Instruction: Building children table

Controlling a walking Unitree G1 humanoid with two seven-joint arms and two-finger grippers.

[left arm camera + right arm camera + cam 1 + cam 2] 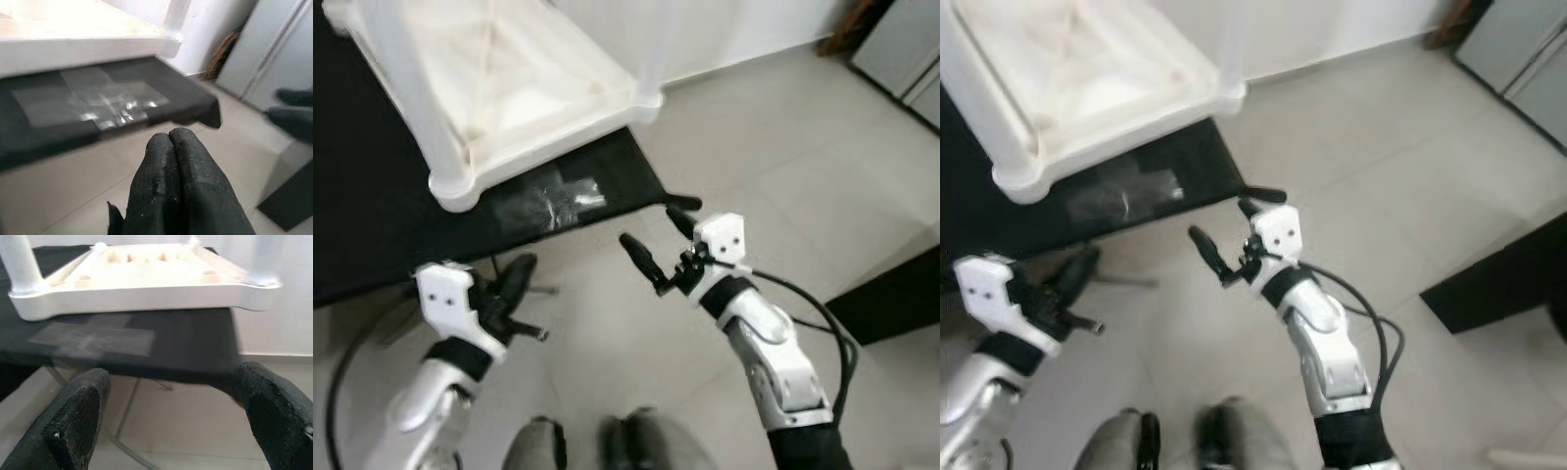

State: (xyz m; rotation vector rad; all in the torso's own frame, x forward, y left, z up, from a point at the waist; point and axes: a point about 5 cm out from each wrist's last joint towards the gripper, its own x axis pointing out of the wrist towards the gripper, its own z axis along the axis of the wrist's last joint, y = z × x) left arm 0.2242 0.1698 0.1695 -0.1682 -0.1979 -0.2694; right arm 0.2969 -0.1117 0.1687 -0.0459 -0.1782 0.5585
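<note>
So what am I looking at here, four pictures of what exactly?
A humanoid robot, seen through its own cameras. Two pictures come from the eyes in its head, looking down; the other two come from a camera on each wrist. A white plastic children's table lies upside down, legs up, on a black table with a taped patch. The left gripper has its two black fingers pressed together; the right gripper has them spread wide. Both hang over the tiled floor just short of the black table's edge, and neither holds anything. The grey shapes at the bottom look like the robot's feet.
</note>
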